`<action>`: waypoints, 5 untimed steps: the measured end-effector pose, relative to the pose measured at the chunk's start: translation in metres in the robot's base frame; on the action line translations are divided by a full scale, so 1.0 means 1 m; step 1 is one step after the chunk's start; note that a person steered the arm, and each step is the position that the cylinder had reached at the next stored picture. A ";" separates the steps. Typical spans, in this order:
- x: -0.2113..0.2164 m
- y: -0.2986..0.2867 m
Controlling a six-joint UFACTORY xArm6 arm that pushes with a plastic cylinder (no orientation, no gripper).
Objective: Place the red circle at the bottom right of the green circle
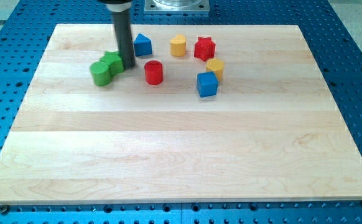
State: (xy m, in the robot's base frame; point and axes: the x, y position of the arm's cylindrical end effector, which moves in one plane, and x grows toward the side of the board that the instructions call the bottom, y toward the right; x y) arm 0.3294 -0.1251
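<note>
The red circle [153,72] stands on the wooden board, in the upper middle. The green circle [100,73] lies to its left, touching a second green block [113,61] just above and to the right of it. My tip [129,65] rests on the board right beside that second green block, on its right, between the green blocks and the red circle. It is a small gap to the left of the red circle and slightly above it.
A blue triangular block [142,45] sits just right of the rod. A yellow block [178,45], a red star [204,48], another yellow block [215,67] and a blue cube [207,84] cluster right of the red circle.
</note>
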 end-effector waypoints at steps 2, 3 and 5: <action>-0.003 -0.009; -0.008 -0.018; -0.025 0.019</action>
State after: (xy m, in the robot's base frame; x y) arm 0.3046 -0.1059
